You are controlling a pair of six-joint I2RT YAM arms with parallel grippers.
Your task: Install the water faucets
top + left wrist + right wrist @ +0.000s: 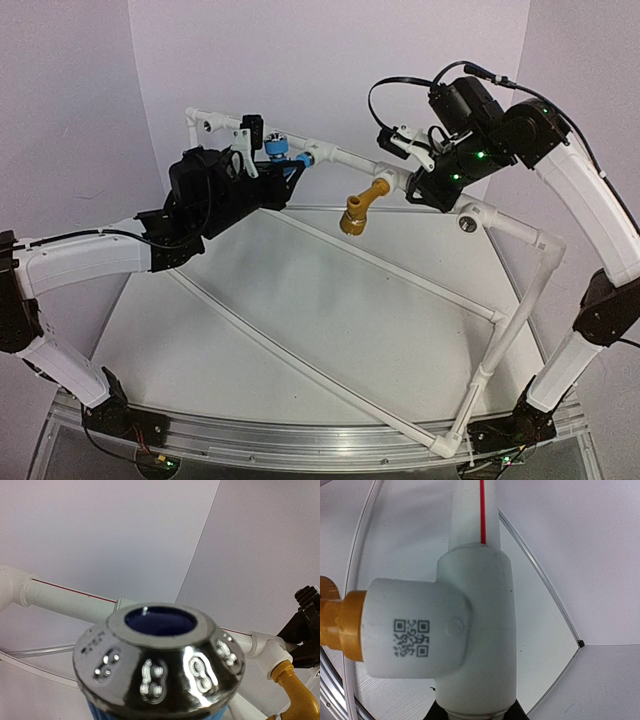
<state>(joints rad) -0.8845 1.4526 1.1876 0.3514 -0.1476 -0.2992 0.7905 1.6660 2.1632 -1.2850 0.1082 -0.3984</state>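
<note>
White table (300, 330) holds one frame (520, 300), two faucets (362, 205).

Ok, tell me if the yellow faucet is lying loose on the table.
No, the yellow faucet is plugged into the white tee fitting, with its spout hanging in the air.

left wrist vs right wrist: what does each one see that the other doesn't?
Left wrist only: the blue faucet, its chrome knob filling the lower frame.
Right wrist only: the QR code on the tee, seen close up.
Both: that tee, the yellow faucet in its side outlet, and the white pipe with a red line.
</note>
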